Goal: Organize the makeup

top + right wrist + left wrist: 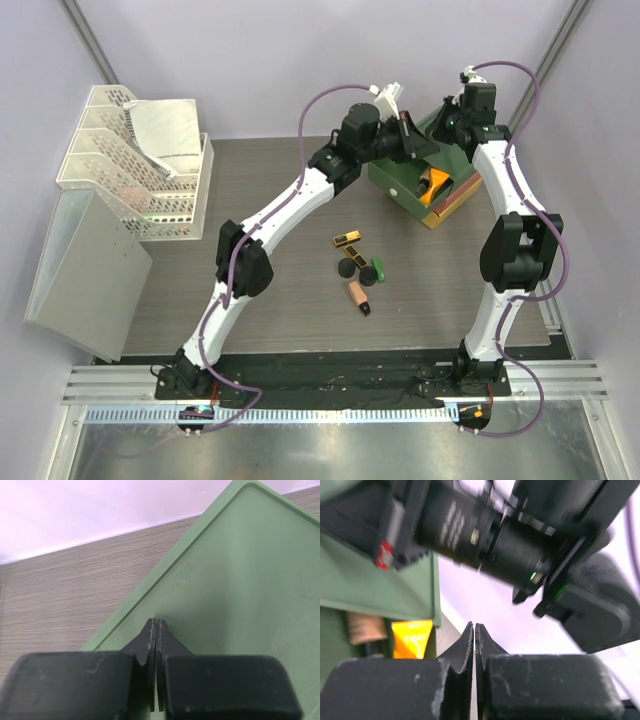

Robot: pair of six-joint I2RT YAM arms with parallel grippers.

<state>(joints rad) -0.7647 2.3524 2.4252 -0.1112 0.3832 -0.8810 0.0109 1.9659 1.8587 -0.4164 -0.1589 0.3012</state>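
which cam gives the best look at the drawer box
Top external: it shows the whole drawer box on the table, with its green drawer pulled open. The left wrist view catches only part of the green box at close range, with the orange tube and a brown bottle inside. The right wrist view shows just the flat green top and one rim.

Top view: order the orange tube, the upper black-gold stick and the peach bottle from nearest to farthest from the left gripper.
1. The orange tube, in the open drawer beside the left gripper.
2. The upper black-gold stick, mid-table.
3. The peach bottle, at the cluster's near end.
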